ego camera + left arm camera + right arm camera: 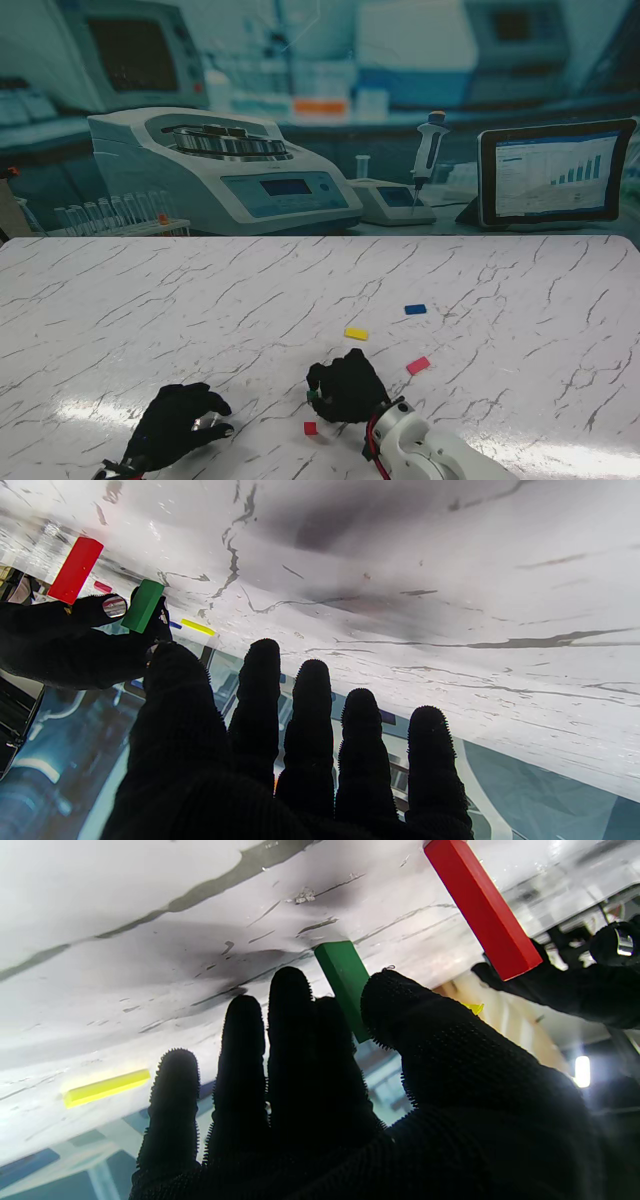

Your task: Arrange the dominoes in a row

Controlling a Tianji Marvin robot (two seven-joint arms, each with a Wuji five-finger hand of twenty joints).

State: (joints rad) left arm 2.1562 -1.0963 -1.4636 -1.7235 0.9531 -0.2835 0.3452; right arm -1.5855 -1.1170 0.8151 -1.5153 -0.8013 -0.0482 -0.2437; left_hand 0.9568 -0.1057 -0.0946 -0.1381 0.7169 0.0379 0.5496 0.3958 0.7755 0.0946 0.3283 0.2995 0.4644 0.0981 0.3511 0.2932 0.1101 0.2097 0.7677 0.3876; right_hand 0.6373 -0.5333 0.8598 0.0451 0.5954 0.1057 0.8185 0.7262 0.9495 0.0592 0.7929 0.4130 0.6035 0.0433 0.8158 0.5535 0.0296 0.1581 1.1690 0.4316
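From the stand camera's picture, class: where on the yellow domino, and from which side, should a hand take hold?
The yellow domino lies flat on the marble table, clear of the blue and pink ones. Probably best to come straight down and pinch its two long edges near the middle with the fingers; its top face is too low and flat to grip. The right hand is nearer.

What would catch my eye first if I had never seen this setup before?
Most likely the two black-gloved hands low on the white marble table: the right hand pinches a green domino, while the left hand hovers with fingers spread. Next come the bright little blocks: a red domino standing between the hands, and yellow, pink and blue ones lying farther out.
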